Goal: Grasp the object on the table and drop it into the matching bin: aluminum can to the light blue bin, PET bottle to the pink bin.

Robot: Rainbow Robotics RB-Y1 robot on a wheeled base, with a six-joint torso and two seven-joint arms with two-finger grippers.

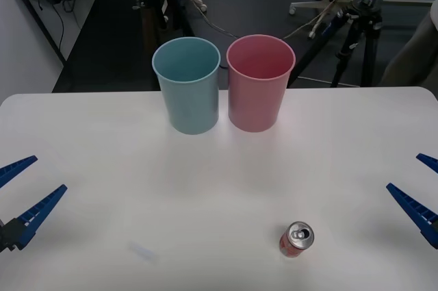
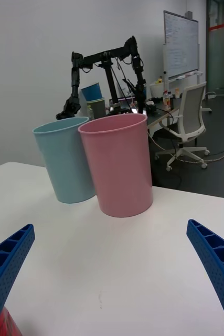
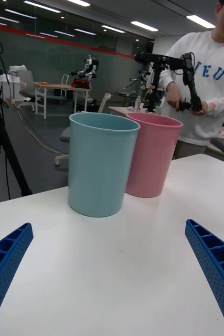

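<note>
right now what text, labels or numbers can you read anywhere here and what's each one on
"IEU" or close to it: letters on the white sweatshirt of the person behind the table, partly hidden by equipment, so the full word cannot be told.
Can: red side and silver top show, no print readable.
Whiteboard: marks too small to read.
Blue bin and pink bin: no text.
</note>
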